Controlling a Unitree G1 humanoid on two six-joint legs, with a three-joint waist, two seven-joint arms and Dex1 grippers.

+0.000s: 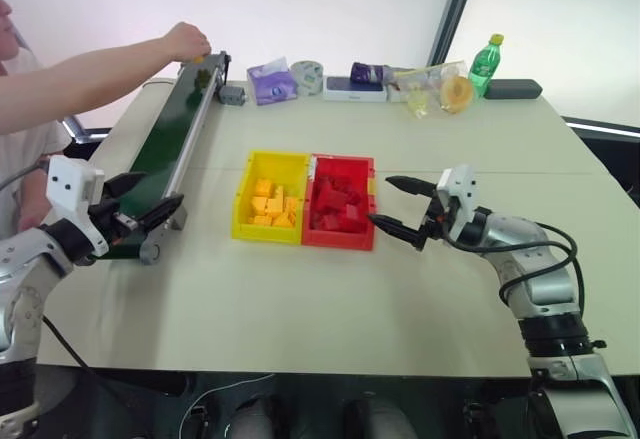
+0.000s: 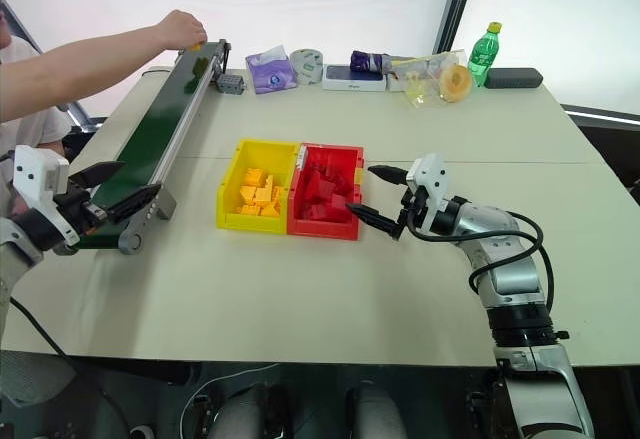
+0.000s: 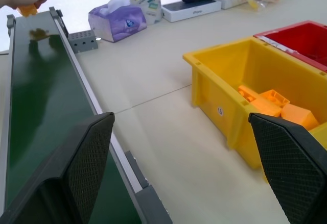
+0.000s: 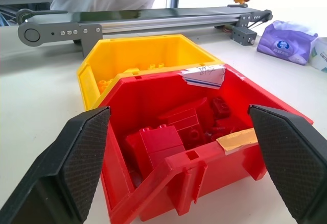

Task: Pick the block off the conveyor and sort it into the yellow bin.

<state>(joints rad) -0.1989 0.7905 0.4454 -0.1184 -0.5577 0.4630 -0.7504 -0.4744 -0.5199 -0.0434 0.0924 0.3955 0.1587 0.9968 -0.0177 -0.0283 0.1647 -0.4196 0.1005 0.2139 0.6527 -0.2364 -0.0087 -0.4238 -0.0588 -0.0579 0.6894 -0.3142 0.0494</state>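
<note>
Yellow-orange block (image 3: 26, 10) in a person's hand (image 1: 186, 41) over the conveyor (image 1: 165, 154); both robot hands spread, empty.

The person's hand (image 1: 186, 39) at the far end of the conveyor (image 1: 170, 144) covers most of the block (image 3: 27, 10), so just a sliver of orange shows under the fingers, and whether it touches the belt I can't tell. The person is cut off at the picture's edge, with little past the forearm and a bit of shirt showing. The pieces heaped in the yellow bin (image 1: 243, 199) seem to be blocks, but they overlap too much to count.
</note>
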